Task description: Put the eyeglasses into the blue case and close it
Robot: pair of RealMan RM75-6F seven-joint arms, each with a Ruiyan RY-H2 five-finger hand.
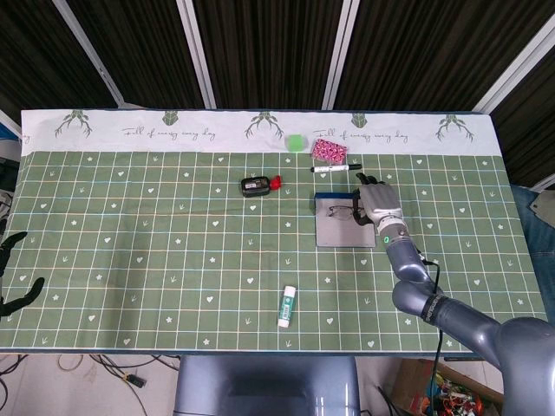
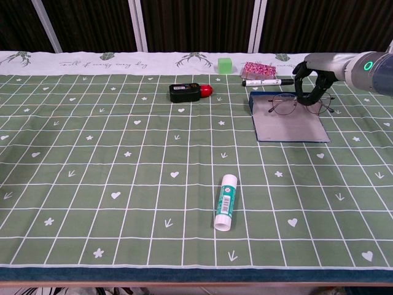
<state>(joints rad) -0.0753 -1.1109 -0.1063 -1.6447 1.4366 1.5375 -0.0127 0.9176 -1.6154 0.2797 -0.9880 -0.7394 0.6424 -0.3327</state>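
The blue case (image 1: 345,234) (image 2: 293,128) lies open and flat on the green cloth, its grey inside facing up. The thin-framed eyeglasses (image 1: 342,211) (image 2: 283,106) sit over the far end of the case. My right hand (image 1: 377,203) (image 2: 314,78) is at the case's far right corner, its fingers curled around the middle of the glasses. My left hand (image 1: 16,276) shows only in the head view, at the far left edge, with its dark fingers apart and nothing in them.
Just beyond the case lie a black marker (image 1: 336,168) (image 2: 268,82), a pink pouch (image 1: 329,151) (image 2: 256,68) and a green cube (image 1: 297,142) (image 2: 226,64). A black device with a red piece (image 1: 257,185) (image 2: 186,92) sits further left. A white glue stick (image 1: 287,306) (image 2: 225,201) lies near the front.
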